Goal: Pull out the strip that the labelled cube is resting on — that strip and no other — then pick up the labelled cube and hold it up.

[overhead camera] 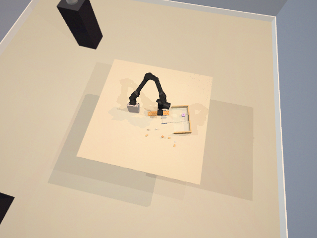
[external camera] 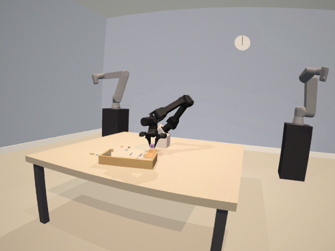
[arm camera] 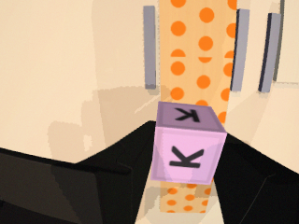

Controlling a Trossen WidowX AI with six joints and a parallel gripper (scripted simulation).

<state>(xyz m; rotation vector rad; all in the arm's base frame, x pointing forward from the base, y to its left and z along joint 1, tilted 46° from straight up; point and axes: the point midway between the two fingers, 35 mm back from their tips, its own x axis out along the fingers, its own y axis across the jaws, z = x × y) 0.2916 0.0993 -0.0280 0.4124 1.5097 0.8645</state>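
Labelled cube gripped and raised; strip apparently drawn, hold still to be confirmed

Item 1. Claw, one: our gripper (overhead camera: 160, 112) (external camera: 152, 146) (arm camera: 182, 131), closed on the labelled cube (external camera: 152, 146) (arm camera: 189, 156), whose sides bear a dark K.

Item 2. Cube's place: between the fingers, over the dotted strip (overhead camera: 152, 113) (external camera: 150, 153) (arm camera: 204, 28). We judge it raised off the strip; the top view hides it.

Item 3. Strip: orange-spotted, lying between grey guides (overhead camera: 163, 123) (external camera: 131, 153) (arm camera: 149, 47) and reaching toward the arm's base (overhead camera: 133, 108). Its far end stops short of the wooden-walled tray (overhead camera: 189, 119) (external camera: 126, 161), so we count the pull as probably done. Whether it was the cube's own support, we cannot tell.

Item 4. Purple block (overhead camera: 183, 114), one, inside the tray; too small for us to read a label.

Outstanding: in our judgement, only the last part of the pick, carrying the cube higher if required and holding it steady. A slip would drop it onto the strip.
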